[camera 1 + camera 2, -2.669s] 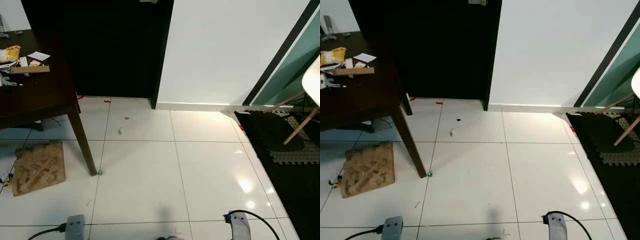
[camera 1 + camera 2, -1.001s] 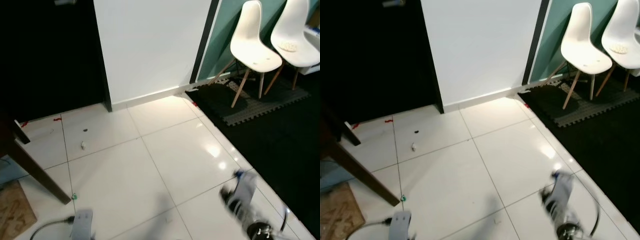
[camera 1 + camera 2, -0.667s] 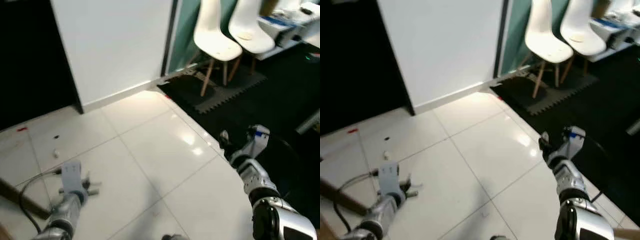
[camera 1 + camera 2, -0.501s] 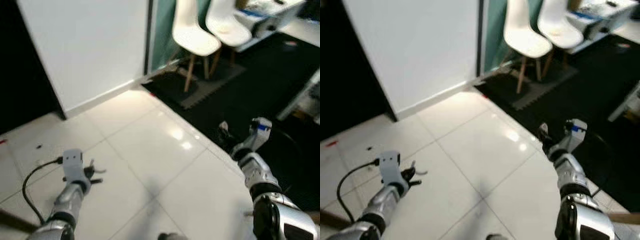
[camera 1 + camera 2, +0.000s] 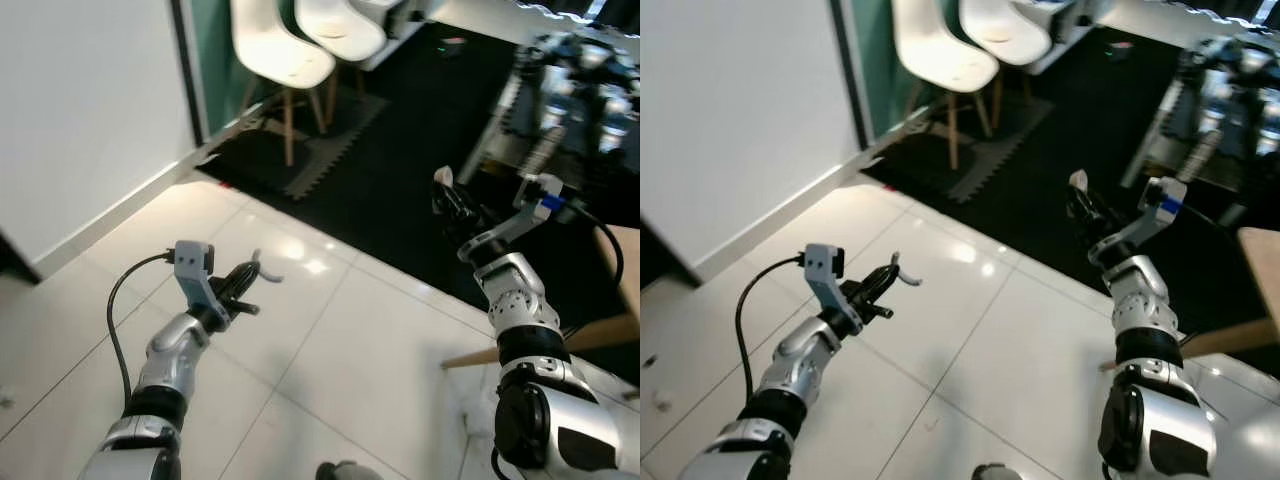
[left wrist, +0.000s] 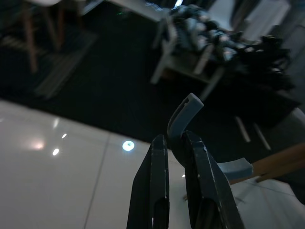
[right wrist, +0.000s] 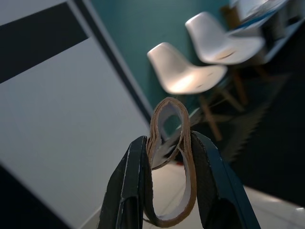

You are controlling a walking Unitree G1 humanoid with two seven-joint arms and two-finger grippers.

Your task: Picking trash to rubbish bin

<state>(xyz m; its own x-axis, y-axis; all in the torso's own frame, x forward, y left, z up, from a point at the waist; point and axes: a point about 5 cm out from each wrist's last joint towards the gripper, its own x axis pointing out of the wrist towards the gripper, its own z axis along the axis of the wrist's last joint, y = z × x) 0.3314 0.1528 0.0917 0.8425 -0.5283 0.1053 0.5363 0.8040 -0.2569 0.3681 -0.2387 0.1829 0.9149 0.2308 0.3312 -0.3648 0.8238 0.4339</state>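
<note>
My left gripper [image 5: 240, 290] is held up over the white tiles, shut on a grey-blue curved plastic piece [image 5: 262, 272]. In the left wrist view that hooked piece [image 6: 183, 112] sticks out past the closed fingers [image 6: 159, 157]. My right gripper [image 5: 450, 200] is raised over the edge of the dark floor, shut on a brown-and-white folded strip [image 5: 441, 177]. In the right wrist view the strip forms a loop [image 7: 167, 101] pinched between both fingers [image 7: 133, 167]. No rubbish bin can be made out.
Two white chairs [image 5: 280, 50] stand on a black foam mat [image 5: 320, 150] by the teal wall. Dark floor lies beyond the tiles [image 5: 380, 340]. A cluttered frame with equipment [image 5: 575, 70] stands at the far right, and a wooden table edge [image 5: 620, 260] is close on my right.
The whole view has swung right: the dark doorway is gone and the chairs moved left. Both arms have risen higher, each still holding its piece.
</note>
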